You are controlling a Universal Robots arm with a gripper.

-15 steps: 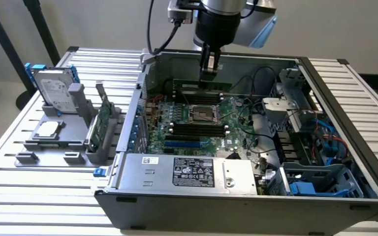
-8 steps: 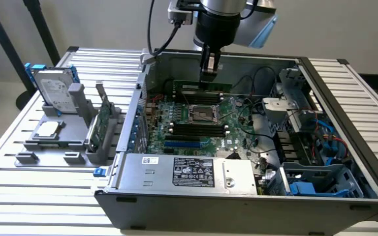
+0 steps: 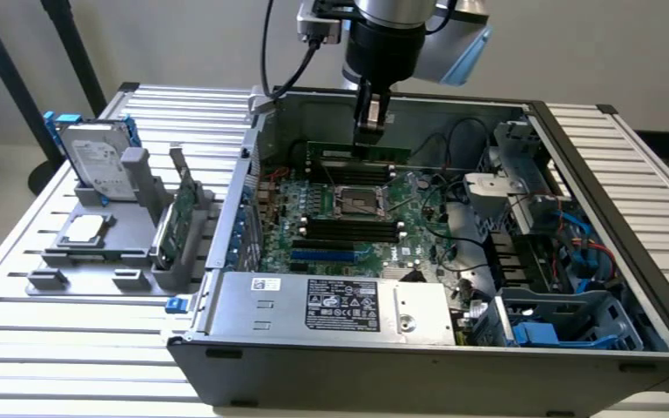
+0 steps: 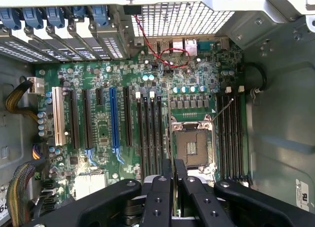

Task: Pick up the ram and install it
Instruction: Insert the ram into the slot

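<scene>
The ram (image 3: 332,150) is clamped between the fingers of the gripper (image 3: 369,131), which is closed on its upper edge. The stick is held level and on edge inside the open computer case (image 3: 428,357), high over the motherboard (image 3: 311,248), above the near side of the processor socket (image 3: 355,198) and by the nearer memory slots. It touches no memory slot. In the wrist view the two fingers (image 4: 160,197) are seen nearly together above the socket. On the bench (image 3: 79,348), to the exterior view's left, a hard drive (image 3: 93,161) and a green card (image 3: 178,222) are stood in a grey holder (image 3: 131,261).
</scene>
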